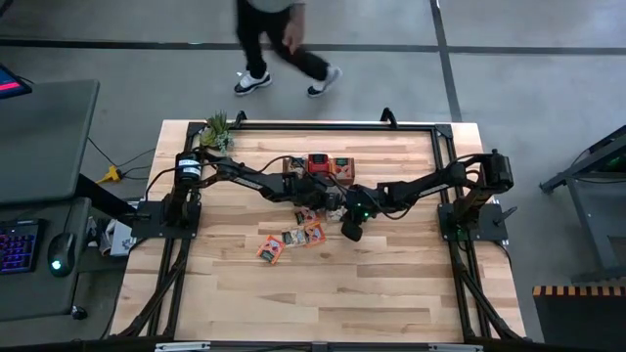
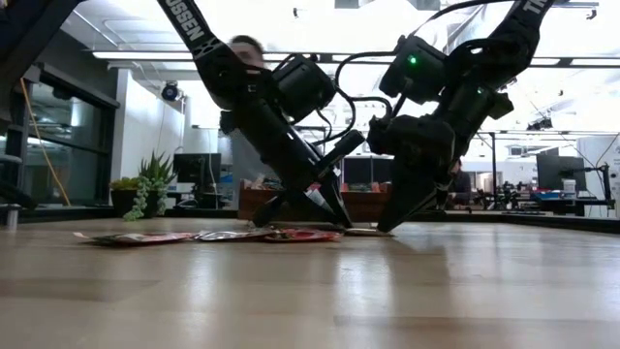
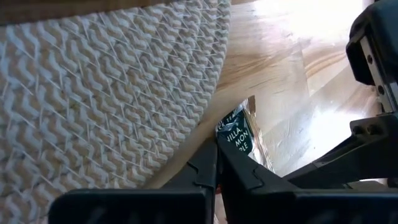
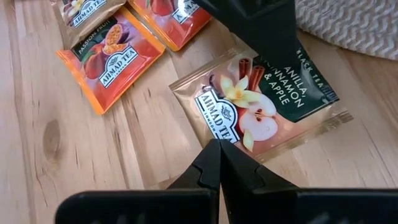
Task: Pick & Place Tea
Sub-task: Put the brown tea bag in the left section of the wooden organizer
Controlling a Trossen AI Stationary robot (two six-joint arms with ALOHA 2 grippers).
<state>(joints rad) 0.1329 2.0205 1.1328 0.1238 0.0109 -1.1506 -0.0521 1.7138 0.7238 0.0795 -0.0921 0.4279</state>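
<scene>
Look at the middle of the wooden table: both arms meet there over the scattered tea sachets. Your left gripper is clenched, its dark fingers pressed together on the edge of one sachet, the vanilla, cinnamon and apple sachet. That sachet is a flat square packet with a pale pink-beige lower half, a dark green upper band carrying white lettering, and a printed picture of a vanilla flower, cinnamon sticks and apple slices beside an Ahmad Tea label. It lies on the tabletop just beside the rim of a woven, cream zigzag-patterned mat.

Your right gripper is closed too, empty, with its tips pointing at the near edge of the same sachet; you cannot tell whether they touch it.

Near it lie orange sachets printed with fruit, flat on the wood. In the high view, more sachets sit in the brown wooden tray towards the far edge, and a small potted plant stands at the far left corner. A person walks on the floor beyond the table.
</scene>
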